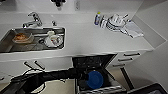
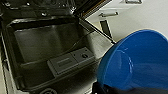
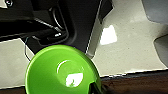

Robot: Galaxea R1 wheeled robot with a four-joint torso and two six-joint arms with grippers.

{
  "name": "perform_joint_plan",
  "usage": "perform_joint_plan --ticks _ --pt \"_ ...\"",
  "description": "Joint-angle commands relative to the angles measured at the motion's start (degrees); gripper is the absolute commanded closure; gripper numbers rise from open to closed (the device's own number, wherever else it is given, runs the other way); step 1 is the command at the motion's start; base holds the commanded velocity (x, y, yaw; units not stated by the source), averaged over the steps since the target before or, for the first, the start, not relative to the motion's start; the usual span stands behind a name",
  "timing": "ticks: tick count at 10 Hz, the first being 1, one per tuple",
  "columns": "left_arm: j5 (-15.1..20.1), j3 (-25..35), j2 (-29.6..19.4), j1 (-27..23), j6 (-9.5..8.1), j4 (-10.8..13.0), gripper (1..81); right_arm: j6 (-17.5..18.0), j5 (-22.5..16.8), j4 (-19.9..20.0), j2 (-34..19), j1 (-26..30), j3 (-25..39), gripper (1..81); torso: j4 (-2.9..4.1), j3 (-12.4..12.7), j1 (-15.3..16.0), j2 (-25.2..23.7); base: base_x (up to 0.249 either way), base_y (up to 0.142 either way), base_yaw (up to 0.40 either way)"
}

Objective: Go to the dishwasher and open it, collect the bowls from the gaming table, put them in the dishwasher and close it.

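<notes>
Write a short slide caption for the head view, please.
Left arm holds a blue bowl over the open dishwasher below the sink.

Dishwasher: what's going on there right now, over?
Dishwasher open. Left end effector holds blue bowl over its door. Right holds green bowl. Nothing in the way.

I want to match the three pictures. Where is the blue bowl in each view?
Head view: blue bowl low, right of centre, at the end of the left arm, over the open dishwasher.
Left wrist view: the bowl is large, beside the dishwasher door.
Right wrist view: not in it.
Shared landmark: the open dishwasher.
</notes>
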Motion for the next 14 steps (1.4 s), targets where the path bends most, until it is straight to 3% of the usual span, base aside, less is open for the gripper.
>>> perform_joint_plan --ticks 1,4,5,9,11,12,14 --pt "1.7 1.9 0.8 -9.7 -0.17 -1.2 81.1 0.1 -3.7 -0.7 -1.4 -1.4 0.1 81.1 0.00 0.1 0.0 0.0 0.000 0.000 0.000" --pt "2.0 1.7 -0.4 -16.8 -0.17 -5.5 81.1 0.1 -3.7 -0.7 -1.3 -1.5 0.1 81.1 0.00 0.0 0.0 0.0 0.000 0.000 0.000" --pt "2.7 1.9 -0.6 -18.0 -0.17 -5.9 1.0 0.1 -3.7 -0.7 -1.3 -1.5 0.1 81.1 0.00 0.0 0.0 0.0 0.000 0.000 0.000" --pt "2.8 4.4 -2.5 -17.1 -0.09 -8.2 1.0 0.1 -3.7 -0.7 -1.1 -0.9 0.1 81.1 0.00 0.0 0.0 0.0 0.000 0.000 0.000" --pt "2.5 9.0 -5.8 -9.5 1.48 -7.5 1.0 0.3 -3.5 -0.6 -1.4 -0.5 0.4 81.1 0.00 -0.1 0.0 0.0 0.000 0.000 0.000" --pt "1.9 12.8 -8.8 -5.2 3.67 -7.3 1.0 0.4 -2.3 -0.5 -2.2 -0.5 1.0 81.1 0.00 -0.1 0.0 0.0 0.000 0.000 0.000" --pt "-3.6 19.2 -16.9 4.2 9.05 -6.6 1.0 0.4 -0.7 -0.4 -7.5 -0.3 7.6 81.1 0.00 -0.1 0.0 0.0 0.000 0.000 0.000"
